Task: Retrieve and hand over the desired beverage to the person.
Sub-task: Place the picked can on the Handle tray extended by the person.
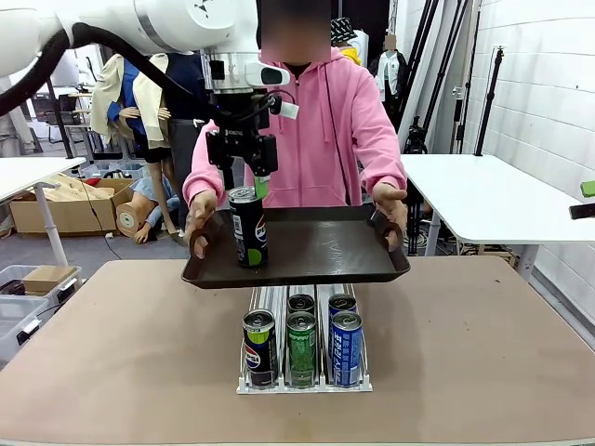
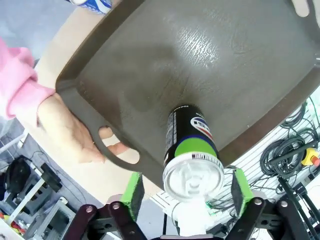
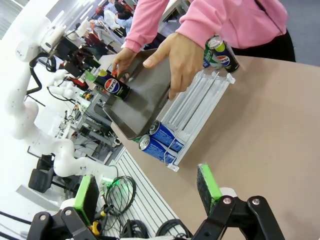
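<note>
A black Pepsi can with a green band (image 1: 248, 228) stands upright on the left part of a dark tray (image 1: 325, 251). The person in a pink hoodie (image 1: 325, 111) holds the tray over the table with both hands (image 1: 198, 223). My left gripper (image 1: 244, 177) hovers just above the can's top and is open. In the left wrist view its green pads (image 2: 132, 192) stand to either side of the can (image 2: 192, 150) with gaps. My right gripper (image 3: 147, 192) is open above the brown table, holding nothing, well away from the tray (image 3: 145, 95).
A clear dispenser rack (image 1: 302, 339) with several cans sits on the table under the tray's front edge. A white table (image 1: 493, 195) stands at the back right. Boxes and crates lie on the floor at left.
</note>
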Action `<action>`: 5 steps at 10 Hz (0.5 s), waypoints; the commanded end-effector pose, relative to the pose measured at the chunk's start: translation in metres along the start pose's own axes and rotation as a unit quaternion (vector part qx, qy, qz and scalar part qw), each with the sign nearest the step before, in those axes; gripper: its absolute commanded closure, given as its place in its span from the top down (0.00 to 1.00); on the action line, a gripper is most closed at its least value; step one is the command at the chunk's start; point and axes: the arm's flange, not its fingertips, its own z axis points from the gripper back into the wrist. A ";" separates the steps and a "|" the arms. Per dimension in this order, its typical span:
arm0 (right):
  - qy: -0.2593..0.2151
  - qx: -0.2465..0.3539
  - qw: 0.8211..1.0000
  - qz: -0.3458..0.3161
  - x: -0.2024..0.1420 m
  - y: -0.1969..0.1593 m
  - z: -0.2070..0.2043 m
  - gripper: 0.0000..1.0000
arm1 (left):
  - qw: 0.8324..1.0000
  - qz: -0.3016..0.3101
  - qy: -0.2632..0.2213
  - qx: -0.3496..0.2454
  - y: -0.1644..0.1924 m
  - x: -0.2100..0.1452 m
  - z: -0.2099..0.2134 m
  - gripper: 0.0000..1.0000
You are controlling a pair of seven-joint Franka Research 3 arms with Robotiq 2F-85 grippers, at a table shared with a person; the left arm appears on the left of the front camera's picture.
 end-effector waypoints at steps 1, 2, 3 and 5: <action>-0.002 0.006 1.000 0.007 0.000 -0.001 0.001 1.00 | 1.000 0.004 -0.014 0.019 0.004 -0.007 0.022 1.00; -0.002 0.006 1.000 0.007 0.000 -0.001 0.001 1.00 | 0.999 0.006 -0.024 0.023 0.004 -0.011 0.029 1.00; -0.002 0.006 1.000 0.007 0.000 -0.001 0.001 1.00 | 0.999 0.007 -0.026 0.024 0.005 -0.012 0.031 1.00; -0.002 0.006 1.000 0.007 0.000 -0.001 0.001 1.00 | 1.000 0.010 0.002 0.019 0.010 -0.008 0.025 1.00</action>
